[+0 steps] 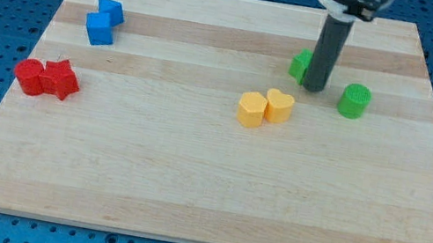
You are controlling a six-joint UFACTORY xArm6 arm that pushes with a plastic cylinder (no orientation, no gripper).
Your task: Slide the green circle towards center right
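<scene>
The green circle (354, 101) stands on the wooden board (188, 179) at the view's upper right. My tip (314, 89) is on the board just left of it, with a small gap between them. A second green block (301, 64) sits right behind the rod on its left side, partly hidden, so I cannot make out its shape.
A yellow heart (279, 106) and a yellow hexagon (251, 109) touch each other below and left of my tip. Two blue blocks (104, 21) sit at the upper left. Two red blocks (46, 78) sit at the left edge.
</scene>
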